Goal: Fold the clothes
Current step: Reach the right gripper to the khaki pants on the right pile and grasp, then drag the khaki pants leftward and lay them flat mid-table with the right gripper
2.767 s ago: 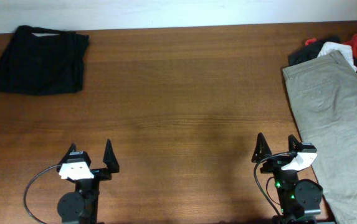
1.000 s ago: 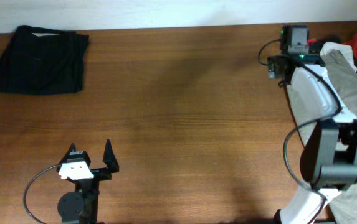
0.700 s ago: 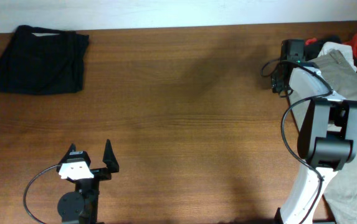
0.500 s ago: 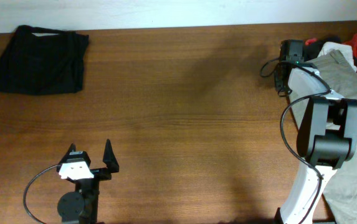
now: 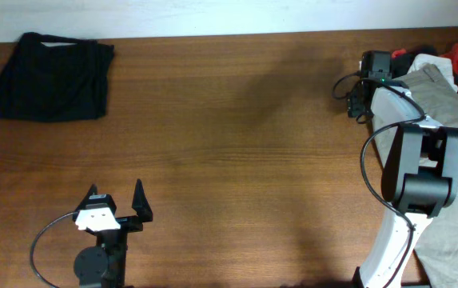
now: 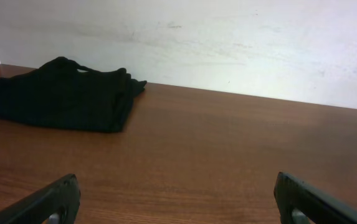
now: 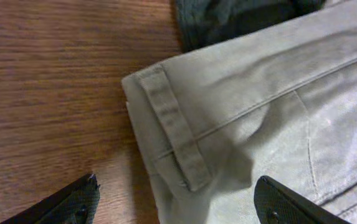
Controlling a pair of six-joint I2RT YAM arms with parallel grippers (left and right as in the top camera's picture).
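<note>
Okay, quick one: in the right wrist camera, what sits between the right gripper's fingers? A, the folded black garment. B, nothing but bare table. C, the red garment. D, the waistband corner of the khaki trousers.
D: in the right wrist view, the open right gripper frames the waistband corner of the khaki trousers.

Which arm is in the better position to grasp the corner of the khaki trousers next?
Right. The right gripper hangs open just over the waistband corner of the khaki trousers; the left gripper rests open on the opposite side, far from them.
</note>
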